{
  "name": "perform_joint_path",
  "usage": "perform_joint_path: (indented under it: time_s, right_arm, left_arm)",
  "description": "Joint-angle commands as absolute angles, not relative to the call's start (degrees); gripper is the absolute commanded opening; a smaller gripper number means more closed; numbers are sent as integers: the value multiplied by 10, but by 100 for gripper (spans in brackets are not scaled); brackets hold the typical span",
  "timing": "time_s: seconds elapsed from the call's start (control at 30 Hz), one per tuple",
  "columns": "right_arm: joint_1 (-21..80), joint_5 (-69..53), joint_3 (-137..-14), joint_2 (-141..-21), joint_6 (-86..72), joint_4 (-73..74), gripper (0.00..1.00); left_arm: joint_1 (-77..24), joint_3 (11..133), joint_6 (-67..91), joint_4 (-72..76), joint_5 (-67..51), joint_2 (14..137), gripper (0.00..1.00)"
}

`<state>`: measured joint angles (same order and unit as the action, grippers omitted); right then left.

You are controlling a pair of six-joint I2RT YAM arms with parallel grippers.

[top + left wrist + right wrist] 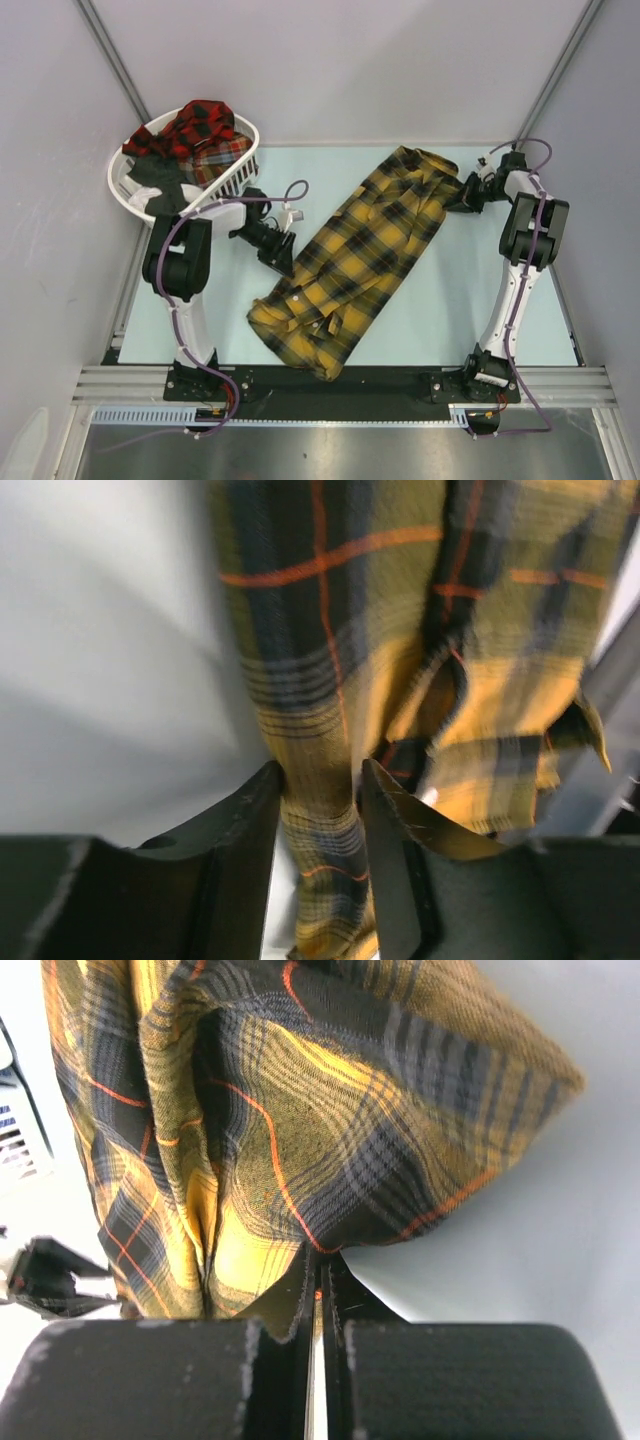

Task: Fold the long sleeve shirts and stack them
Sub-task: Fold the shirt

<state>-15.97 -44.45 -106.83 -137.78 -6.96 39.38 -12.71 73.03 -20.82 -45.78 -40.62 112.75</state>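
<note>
A mustard-yellow plaid long sleeve shirt (365,255) lies spread diagonally across the pale table, collar toward the far right. My left gripper (280,255) is at the shirt's left edge. In the left wrist view its jaws (320,770) stand apart, with a strip of the yellow fabric (330,680) running loosely between them. My right gripper (462,195) is at the shirt's far right corner. In the right wrist view it (322,1260) is shut, pinching the edge of the yellow plaid cloth (300,1110). Red-and-black plaid shirts (200,125) lie heaped in a basket.
A white laundry basket (250,140) stands at the far left corner, just behind the left arm. Bare table (470,290) shows to the right of the shirt. Grey walls close in both sides, and a metal rail runs along the near edge.
</note>
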Motion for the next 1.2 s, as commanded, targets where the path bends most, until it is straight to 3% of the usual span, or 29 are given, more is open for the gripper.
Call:
perform_joint_path:
  time_s: [0.0,0.1,0.2,0.47,0.63,0.77,0.83,0.87,0.9,0.97,1.1,1.17]
  right_arm:
    - [-143,-384,-1150,-1443,-63,387,0]
    - [-127,-381,-1213,-1482,-69,392,0]
    - [-101,-378,-1279,-1518,-86,393,0]
    - [-52,-377,-1445,-1613,-154,400,0]
    - [-42,-368,-1419,-1601,-184,359,0]
    - [-25,-355,-1405,-1593,-191,348,0]
    - [-18,-352,-1404,-1594,-209,336,0]
    - [-17,-348,-1406,-1596,-214,325,0]
    - [-15,-348,-1406,-1598,-222,318,1]
    - [-14,-347,-1406,-1594,-223,305,13]
    - [-23,-364,-1400,-1561,-218,302,45]
    - [-32,-378,-1369,-1536,-207,301,54]
  left_arm:
    - [-149,677,-168,-432,-475,1130,34]
    - [-157,643,-145,-417,-492,1131,13]
    - [-160,604,-117,-395,-511,1125,0]
    - [-206,492,-47,-314,-550,1057,1]
    - [-263,432,28,-217,-550,997,1]
    - [-261,446,22,-230,-520,1012,1]
    - [-255,460,13,-249,-522,1026,6]
    - [-251,469,8,-255,-533,1038,24]
    - [-249,474,6,-263,-533,1041,33]
    - [-234,482,1,-269,-534,1030,41]
    - [-173,493,3,-259,-527,1001,48]
    - [-146,530,5,-254,-517,1002,50]
